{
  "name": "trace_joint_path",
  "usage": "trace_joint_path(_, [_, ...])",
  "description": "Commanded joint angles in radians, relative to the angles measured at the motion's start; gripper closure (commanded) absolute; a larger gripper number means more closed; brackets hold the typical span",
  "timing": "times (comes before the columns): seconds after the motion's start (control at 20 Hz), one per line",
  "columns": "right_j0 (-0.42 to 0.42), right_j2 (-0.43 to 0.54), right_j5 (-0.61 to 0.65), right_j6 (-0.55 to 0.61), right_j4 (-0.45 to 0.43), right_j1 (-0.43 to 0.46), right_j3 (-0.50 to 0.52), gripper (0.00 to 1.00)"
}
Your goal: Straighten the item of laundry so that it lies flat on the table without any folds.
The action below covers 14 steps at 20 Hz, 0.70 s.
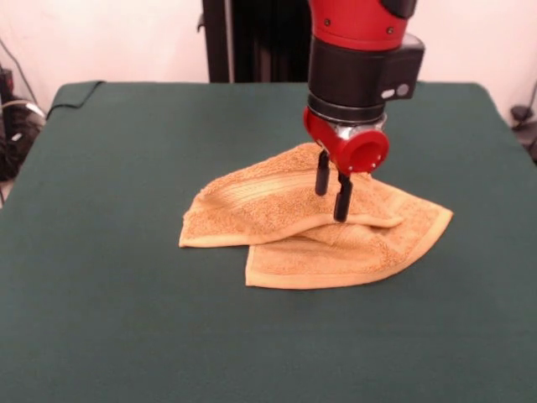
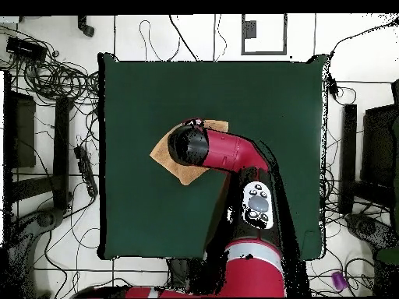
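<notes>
Front view: a dark green table [image 1: 126,319] fills the picture, bare apart from an orange-tan towel [image 1: 285,227] lying near its middle, a little toward the far edge. The towel is folded over itself, one layer draped across another, with a ridge of cloth raised where the layers cross. A red and black arm [image 1: 361,59] comes straight down from the top edge, its wrist pointing at the towel. The gripper [image 1: 332,195] has two short black fingers [image 1: 341,198] set close together, a narrow gap between them, their tips at the raised fold; they are not pinching cloth.

Overhead view: the arm [image 2: 226,152] reaches from the bottom edge across the table [image 2: 132,101] and hides most of the towel [image 2: 165,154], leaving only tan corners showing beside the wrist. The gripper itself is hidden here. Tangled cables [image 2: 54,78] lie on the floor beyond the table's side edges, and a small purple object [image 2: 338,280] sits off one bottom corner.
</notes>
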Motion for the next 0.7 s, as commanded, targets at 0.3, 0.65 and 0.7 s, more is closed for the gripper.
trace_joint_path(0.3, [0.043,-0.032,0.004,0.192,0.088,0.027,0.117,0.00])
trace_joint_path(0.65, [0.028,-0.028,-0.010,0.161,0.091,0.024,0.138,0.00])
trace_joint_path(0.7, [0.027,-0.026,-0.013,0.159,0.092,0.027,0.138,0.00])
